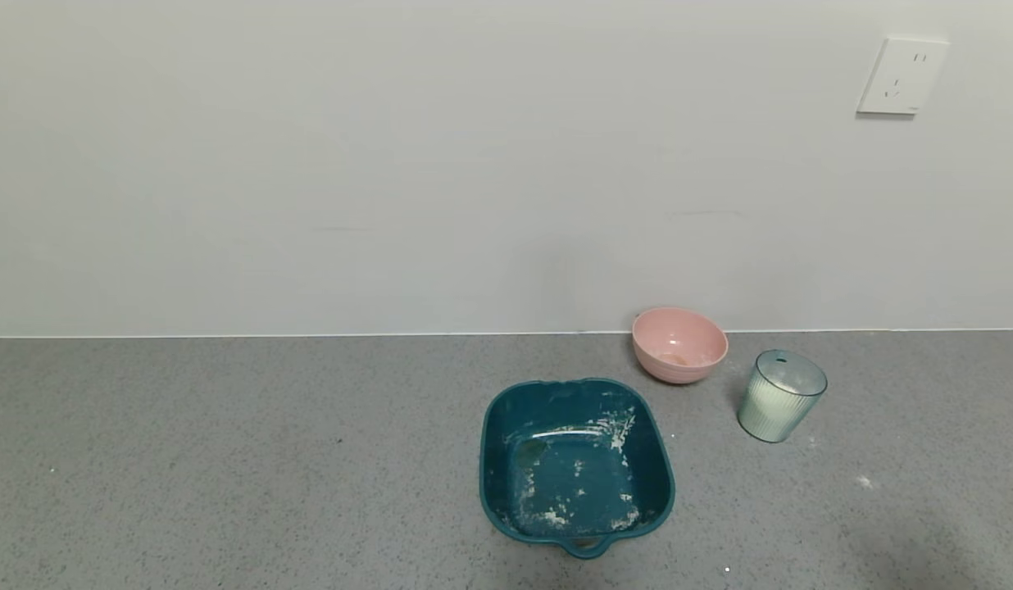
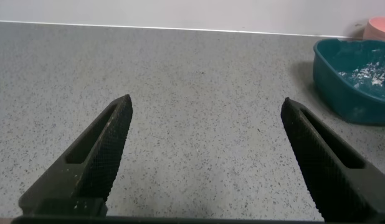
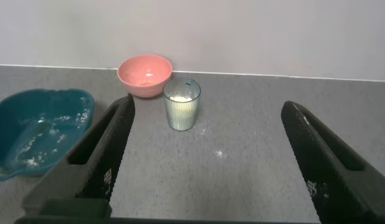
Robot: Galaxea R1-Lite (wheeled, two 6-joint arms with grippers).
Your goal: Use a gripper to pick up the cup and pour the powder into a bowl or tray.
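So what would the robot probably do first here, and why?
Probably ease the right gripper forward toward the cup. Its fingers are open and empty, the cup stands upright ahead of it with powder inside, beside the pink bowl. The left gripper faces bare counter, farther away.

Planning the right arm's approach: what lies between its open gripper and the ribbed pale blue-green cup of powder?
Only bare grey countertop with a few white specks, by the right wrist view; the right gripper faces the ribbed pale blue-green cup unobstructed.

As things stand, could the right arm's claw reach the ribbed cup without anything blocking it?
Probably yes: the right claw is open and faces the cup across bare counter, with the pink bowl beyond it.
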